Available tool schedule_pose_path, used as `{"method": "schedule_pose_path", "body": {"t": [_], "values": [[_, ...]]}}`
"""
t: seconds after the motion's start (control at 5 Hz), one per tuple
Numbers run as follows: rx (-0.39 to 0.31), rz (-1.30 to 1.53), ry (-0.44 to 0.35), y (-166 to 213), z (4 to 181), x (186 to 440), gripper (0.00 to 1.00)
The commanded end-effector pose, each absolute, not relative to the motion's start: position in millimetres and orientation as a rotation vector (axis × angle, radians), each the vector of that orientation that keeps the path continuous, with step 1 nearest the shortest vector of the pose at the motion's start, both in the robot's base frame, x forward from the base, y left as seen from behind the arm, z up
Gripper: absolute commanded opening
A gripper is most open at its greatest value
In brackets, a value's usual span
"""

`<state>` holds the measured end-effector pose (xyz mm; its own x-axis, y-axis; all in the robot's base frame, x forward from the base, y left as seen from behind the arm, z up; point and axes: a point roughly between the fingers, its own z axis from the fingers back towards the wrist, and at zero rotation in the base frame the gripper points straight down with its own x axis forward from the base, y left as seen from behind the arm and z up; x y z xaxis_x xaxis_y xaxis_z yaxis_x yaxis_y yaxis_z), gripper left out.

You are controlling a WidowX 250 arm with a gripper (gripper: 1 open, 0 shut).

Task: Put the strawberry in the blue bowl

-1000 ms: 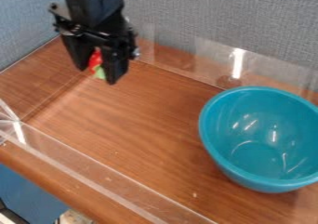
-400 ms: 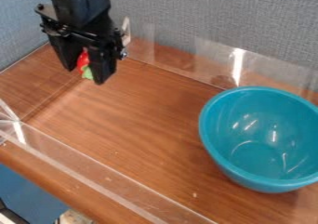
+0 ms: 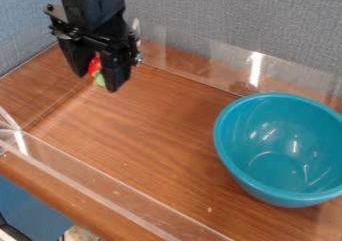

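Red strawberry [image 3: 98, 76] clamped in the black gripper [image 3: 102, 77], up above the wood table [image 3: 120, 135], well apart from the bowl [image 3: 281, 145].

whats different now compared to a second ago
The gripper, shut on the strawberry, has shifted a little to the left and slightly down in the picture, then settled; it is above the far left part of the table. Nothing was released. The blue bowl has stayed at the right, empty.
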<state>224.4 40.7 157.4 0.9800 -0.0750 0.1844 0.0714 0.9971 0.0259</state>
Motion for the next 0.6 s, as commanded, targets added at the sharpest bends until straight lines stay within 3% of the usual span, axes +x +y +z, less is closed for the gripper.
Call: {"method": "schedule_pose_path", "body": {"t": [0.0, 0.4], "values": [[0.036, -0.088, -0.24, 40.5, 172.8, 227.9, 0.0], [0.042, -0.099, -0.253, 41.5, 179.1, 229.0, 0.0]]}}
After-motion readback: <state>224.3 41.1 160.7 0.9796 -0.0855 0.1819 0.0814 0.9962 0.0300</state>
